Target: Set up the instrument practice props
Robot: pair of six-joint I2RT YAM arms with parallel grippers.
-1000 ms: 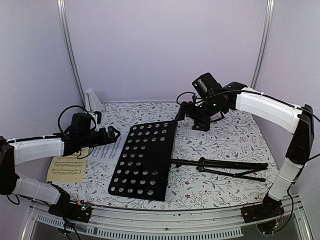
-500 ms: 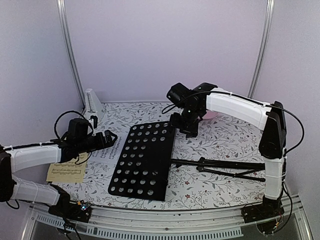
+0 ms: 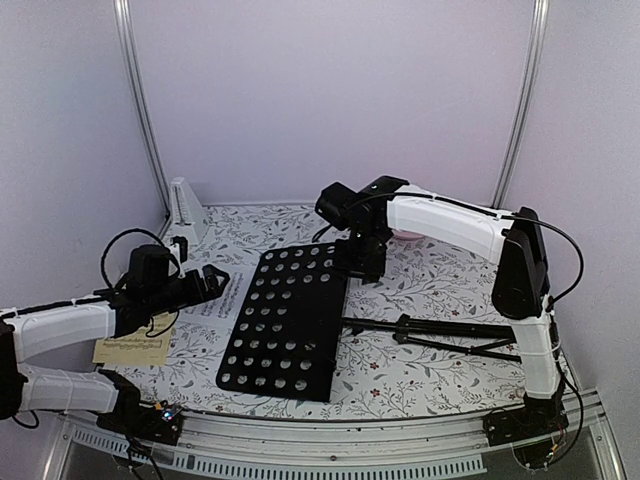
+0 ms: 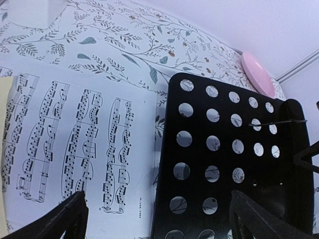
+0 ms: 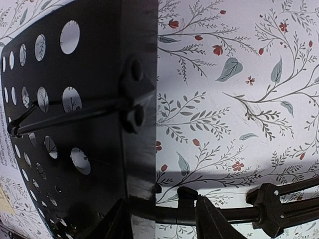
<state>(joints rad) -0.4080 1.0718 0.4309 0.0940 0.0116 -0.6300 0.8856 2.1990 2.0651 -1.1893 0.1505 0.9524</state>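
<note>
The black perforated music stand (image 3: 290,320) lies flat on the table, its folded tripod legs (image 3: 450,335) pointing right. The white sheet-music page (image 3: 213,300) lies left of it, and the yellowish page (image 3: 135,345) further left. The pale-grey metronome (image 3: 185,208) stands at the back left. My left gripper (image 3: 212,278) is open and empty, low over the white page (image 4: 75,144) beside the stand's desk (image 4: 224,164). My right gripper (image 3: 362,262) is half open and closing at the desk's far right corner. In the right wrist view its fingers (image 5: 212,219) straddle the desk's edge (image 5: 142,149) and the pole (image 5: 234,214).
A pink round plate (image 4: 257,74) lies at the back, mostly hidden behind my right arm in the top view. The floral tablecloth (image 3: 460,280) covers the table. Purple walls and metal posts close in the back and sides.
My right arm has swung left and down from the back right to the stand's far corner. My left gripper has drawn back slightly to the left and lowered.
</note>
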